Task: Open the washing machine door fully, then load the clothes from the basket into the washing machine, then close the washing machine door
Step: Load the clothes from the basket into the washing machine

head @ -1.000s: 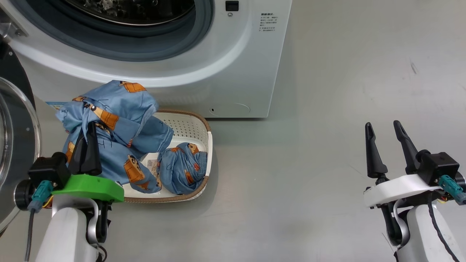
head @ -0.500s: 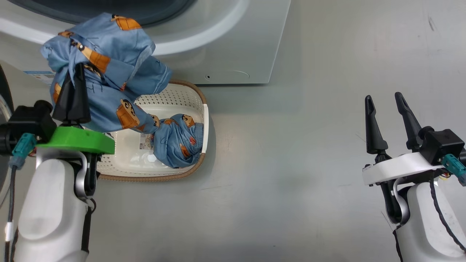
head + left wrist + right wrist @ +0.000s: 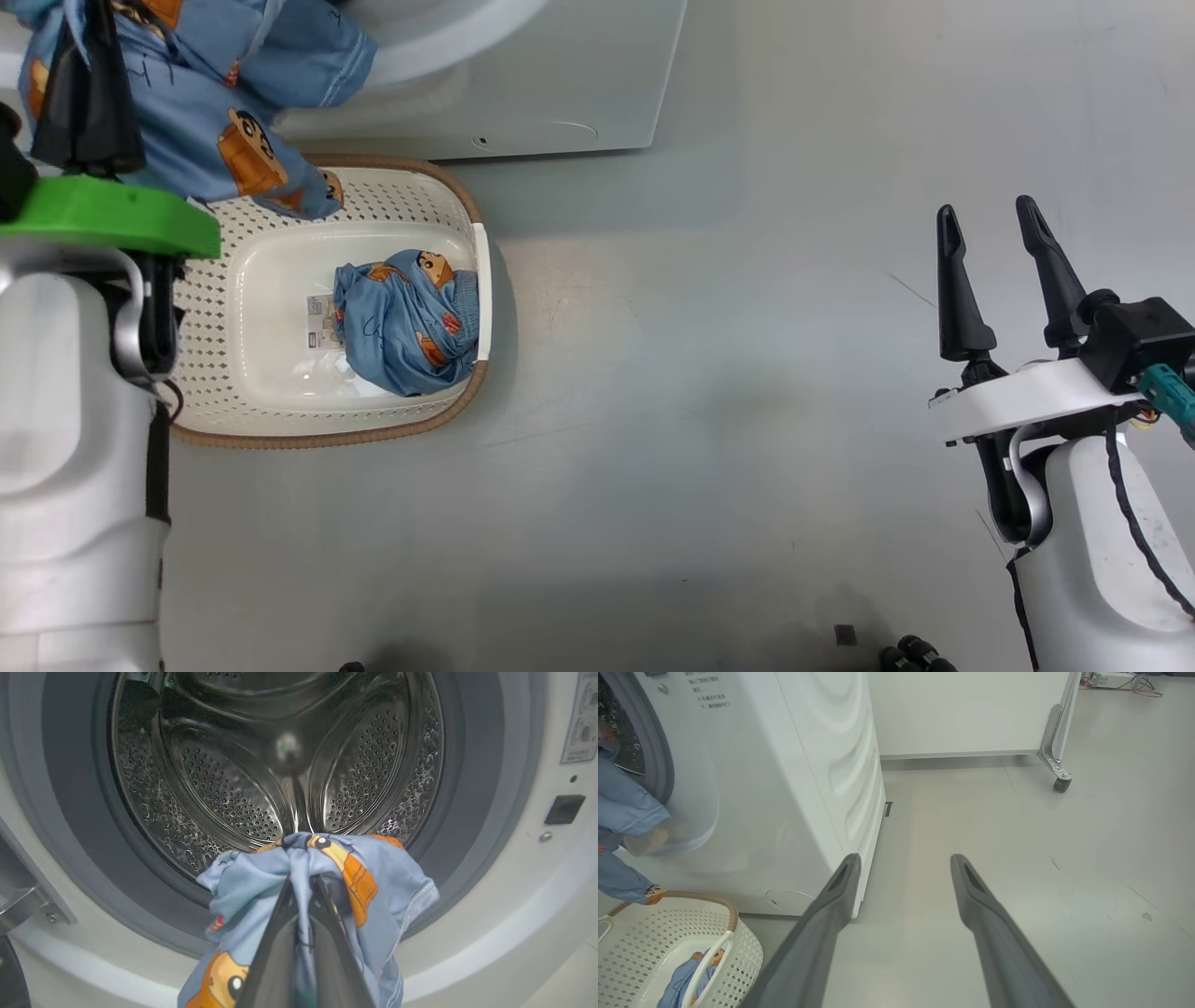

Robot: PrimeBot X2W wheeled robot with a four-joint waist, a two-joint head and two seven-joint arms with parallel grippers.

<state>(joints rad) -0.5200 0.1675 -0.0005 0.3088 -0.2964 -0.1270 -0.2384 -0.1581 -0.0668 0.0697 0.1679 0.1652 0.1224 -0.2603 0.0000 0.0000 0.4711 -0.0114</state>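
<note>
My left gripper (image 3: 301,882) is shut on a light blue garment (image 3: 243,891) of the clothes, held just before the open steel drum (image 3: 233,788) of the washing machine (image 3: 514,882). In the head view the same gripper (image 3: 86,56) and hanging garment (image 3: 215,103) sit at the top left, above the basket (image 3: 327,437). A second bundled garment (image 3: 406,322) lies inside the basket. The washing machine door is swung away; its metal hinge (image 3: 21,900) shows at the left edge. My right gripper (image 3: 990,219) stands open and empty over the bare floor, far right of the basket.
The washing machine's white side (image 3: 808,765) rises left of my right gripper (image 3: 903,858), with the basket (image 3: 668,933) at its foot. A white cabinet on casters (image 3: 1062,784) stands behind. Small dark objects (image 3: 915,653) lie on the grey floor at the near edge.
My left gripper has lifted the blue garment out of the basket and up to the drum opening. The head camera has shifted too. The right gripper stays open in place.
</note>
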